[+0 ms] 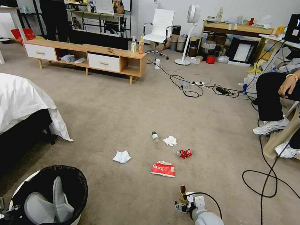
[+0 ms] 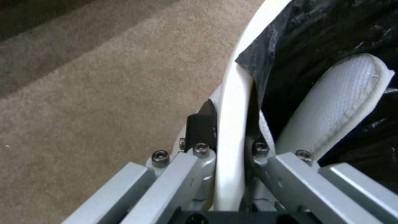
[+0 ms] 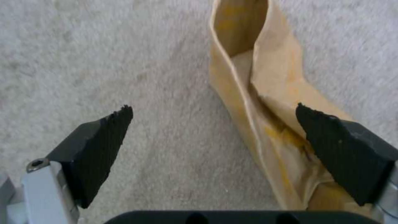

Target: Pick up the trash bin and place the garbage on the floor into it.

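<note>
So the brown cardboard piece [image 3: 265, 102] is lying on the floor [image 1: 129, 110] right under the right pincer [image 3: 213, 137], long axis running away from the wrist, but it sits off toward one pad, not centred in the wide-open gap. I'd guess a small sideways shift is needed before closing. The left pincer [image 2: 230, 146] is clamped on the trash bin [image 1: 75, 186] rim, low on the robot's left, so the right arm's way nearer.

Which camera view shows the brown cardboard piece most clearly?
The right wrist view: the brown cardboard piece lies close on the carpet, between the open right pincer fingers, near one pad. The head view shows the piece small, beside the right pincer. The left wrist view gives nothing of it.
</note>
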`<state>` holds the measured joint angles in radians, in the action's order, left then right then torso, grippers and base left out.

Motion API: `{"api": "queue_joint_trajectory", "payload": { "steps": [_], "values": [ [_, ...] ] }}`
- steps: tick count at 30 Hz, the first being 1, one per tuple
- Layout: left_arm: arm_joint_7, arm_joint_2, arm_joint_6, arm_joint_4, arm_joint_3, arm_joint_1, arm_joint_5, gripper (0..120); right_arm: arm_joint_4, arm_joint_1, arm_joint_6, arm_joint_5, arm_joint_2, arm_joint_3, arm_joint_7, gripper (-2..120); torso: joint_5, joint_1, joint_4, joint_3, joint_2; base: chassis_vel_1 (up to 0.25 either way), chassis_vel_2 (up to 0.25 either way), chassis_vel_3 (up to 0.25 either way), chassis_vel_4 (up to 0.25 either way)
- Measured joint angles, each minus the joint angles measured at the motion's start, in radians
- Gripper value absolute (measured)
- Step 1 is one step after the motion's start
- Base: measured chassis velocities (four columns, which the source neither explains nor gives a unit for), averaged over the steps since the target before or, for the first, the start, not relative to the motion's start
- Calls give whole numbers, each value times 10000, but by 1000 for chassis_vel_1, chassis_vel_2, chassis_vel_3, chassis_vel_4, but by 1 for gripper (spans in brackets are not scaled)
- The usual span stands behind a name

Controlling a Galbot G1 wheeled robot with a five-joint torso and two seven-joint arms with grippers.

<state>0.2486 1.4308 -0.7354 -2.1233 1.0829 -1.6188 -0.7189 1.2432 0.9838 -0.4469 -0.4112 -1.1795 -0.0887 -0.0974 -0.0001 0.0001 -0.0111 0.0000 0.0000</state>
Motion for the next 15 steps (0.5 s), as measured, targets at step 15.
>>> {"api": "queue_joint_trajectory", "payload": {
  "steps": [15],
  "values": [
    [5, -48, 0, 125, 0, 51, 2, 2, -1019, -222, 366, 416, -253, -56, 140, 99, 0, 0, -1, 0, 0, 0, 0, 0, 0]
  ]
}}
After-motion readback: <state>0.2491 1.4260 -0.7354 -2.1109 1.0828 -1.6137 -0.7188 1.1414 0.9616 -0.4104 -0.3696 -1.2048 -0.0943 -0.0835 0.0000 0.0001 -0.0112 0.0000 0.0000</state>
